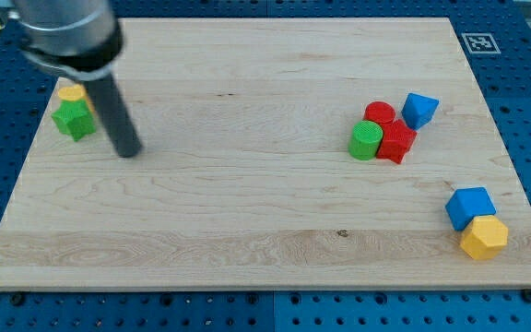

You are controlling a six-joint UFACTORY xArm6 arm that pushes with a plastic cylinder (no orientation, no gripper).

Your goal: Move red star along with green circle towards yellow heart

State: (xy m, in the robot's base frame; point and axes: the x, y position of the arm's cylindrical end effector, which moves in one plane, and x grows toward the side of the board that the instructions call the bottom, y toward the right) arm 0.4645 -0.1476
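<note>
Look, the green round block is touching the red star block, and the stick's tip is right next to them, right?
Not quite. The green round block does touch the red star block, but my tip is far away at the view's left, beside the green star block. The camera view shows this.

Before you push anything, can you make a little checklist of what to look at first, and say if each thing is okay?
1. My tip is in view: ok, it sits at the view's left, beside the green star-shaped block.
2. Red star-shaped block touches the green round block: ok, they sit side by side.
3. Yellow heart found: cannot tell; a yellow block peeks out behind the green star, its shape hidden.
4. Tip placed to push the pair: not ok, it is far off to their left.
5. Extras near the pair: not ok, a red round block and a blue block crowd them.
</note>
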